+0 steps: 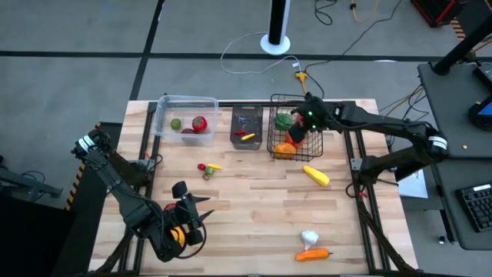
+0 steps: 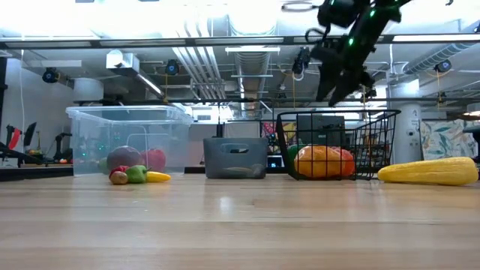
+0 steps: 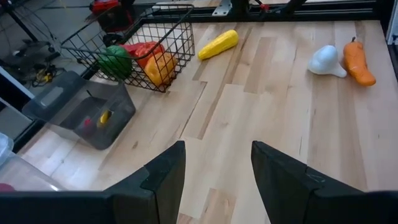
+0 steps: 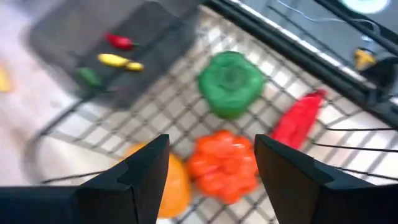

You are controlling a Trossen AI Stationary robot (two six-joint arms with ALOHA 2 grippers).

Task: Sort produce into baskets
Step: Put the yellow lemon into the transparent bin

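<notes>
The black wire basket stands at the far right and holds a green pepper, a red pepper, an orange-red piece and an orange one. My right gripper hangs open above this basket, with nothing between its fingers. The dark bin holds small chillies. The clear tub holds green, red and purple produce. My left gripper waits open and empty above the near left of the table.
Loose on the table lie a yellow corn cob, a white garlic beside an orange carrot, and a small red, yellow and green cluster. Something orange shows under my left arm. The table's middle is bare wood.
</notes>
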